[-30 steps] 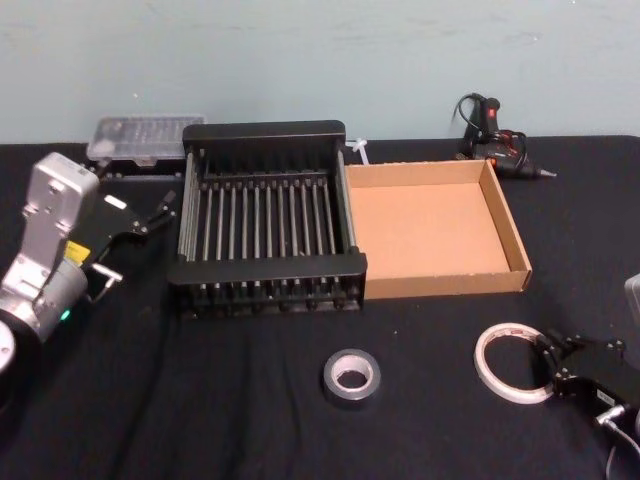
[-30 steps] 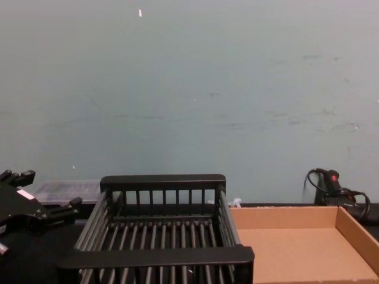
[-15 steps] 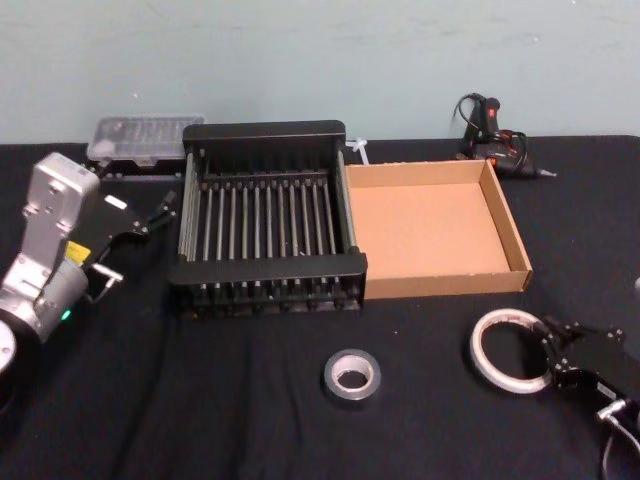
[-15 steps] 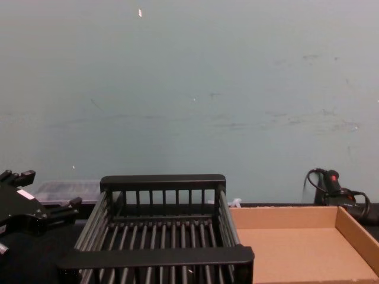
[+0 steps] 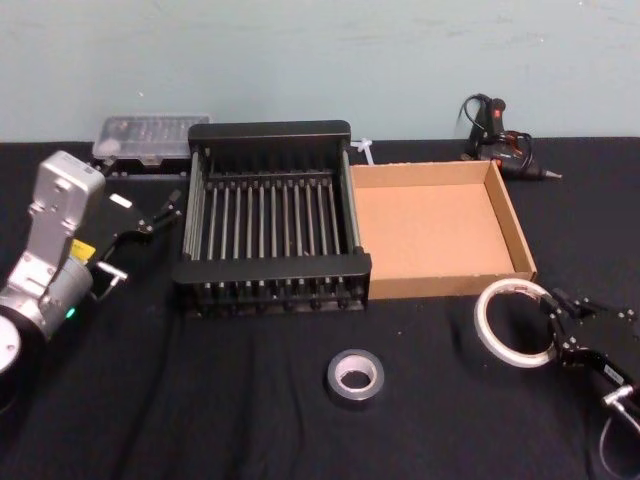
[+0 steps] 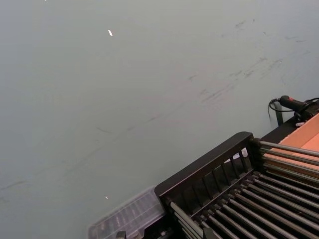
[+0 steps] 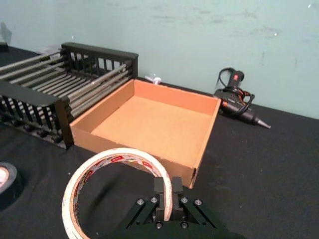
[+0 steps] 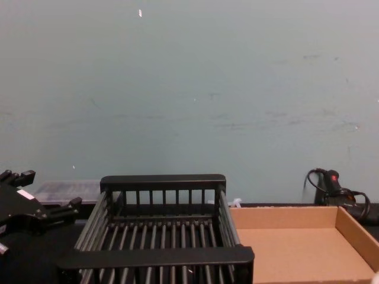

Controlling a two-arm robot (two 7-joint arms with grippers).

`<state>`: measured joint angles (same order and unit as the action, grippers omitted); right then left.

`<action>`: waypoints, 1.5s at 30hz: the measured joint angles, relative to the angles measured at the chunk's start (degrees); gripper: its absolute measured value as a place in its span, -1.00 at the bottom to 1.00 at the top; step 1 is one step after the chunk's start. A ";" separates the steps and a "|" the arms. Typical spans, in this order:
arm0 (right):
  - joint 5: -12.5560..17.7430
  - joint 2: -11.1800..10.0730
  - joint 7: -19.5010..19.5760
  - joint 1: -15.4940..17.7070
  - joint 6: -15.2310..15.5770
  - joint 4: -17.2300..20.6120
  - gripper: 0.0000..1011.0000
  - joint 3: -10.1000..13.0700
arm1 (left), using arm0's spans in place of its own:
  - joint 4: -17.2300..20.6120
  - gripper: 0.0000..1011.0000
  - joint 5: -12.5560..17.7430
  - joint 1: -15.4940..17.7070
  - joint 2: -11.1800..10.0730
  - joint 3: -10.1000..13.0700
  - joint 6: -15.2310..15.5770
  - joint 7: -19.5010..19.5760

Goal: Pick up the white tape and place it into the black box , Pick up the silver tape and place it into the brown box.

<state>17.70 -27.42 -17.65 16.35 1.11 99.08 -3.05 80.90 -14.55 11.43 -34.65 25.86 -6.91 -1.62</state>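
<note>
Lifted since one second ago: flat whitish ring-shaped white tape (image 5: 513,325), red print on its inner core, formerly flat on the black-covered table (image 5: 200,400), now tilted up on edge, raised toward the front right corner of the brown box (image 5: 440,225).

Right end effector (image 5: 556,328): black, near right of table, fingers clamped on the rim of the white tape (image 7: 117,186), as the right wrist view shows.

Left end effector (image 5: 150,212): black, fingers spread apart, holding nothing, left of the black box (image 5: 270,215).

Black box: black plastic crate with slatted bars and solid rims, centre of table, touching the left wall of the brown box.

Brown box: shallow tan cardboard tray, low walls, just right of the crate.

Silver tape (image 5: 355,375): small dull grey-silver roll, dark centre, lying flat in front of the black box, apart from it.

Glue gun (image 5: 500,140): black, corded, behind the brown box.

Clear plastic case (image 5: 150,135): behind the left end effector.
</note>
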 joint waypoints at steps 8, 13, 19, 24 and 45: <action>0.23 0.62 -0.16 -0.04 -0.61 0.42 -0.81 0.29 | 0.00 0.98 0.00 0.00 0.00 0.00 0.00 0.00; 0.32 0.85 -0.27 -0.88 -0.10 0.30 -0.81 0.03 | 0.00 0.98 0.00 0.00 0.00 0.00 0.00 0.00; 0.22 1.24 -0.24 -3.35 1.51 -0.46 -0.81 -1.07 | 0.00 0.98 0.00 0.00 0.00 0.00 0.00 0.00; -0.28 1.60 -0.19 -5.82 2.47 -1.40 -0.81 -2.22 | 0.00 0.98 0.00 0.00 0.00 0.00 0.00 0.00; -2.67 5.70 -0.38 -18.76 3.23 -9.27 -0.81 -8.28 | 0.00 0.98 0.00 0.00 0.00 0.01 0.00 0.00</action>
<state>15.03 -21.72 -18.03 -2.41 4.34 89.82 -11.33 80.90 -14.55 11.43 -34.65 25.87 -6.91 -1.62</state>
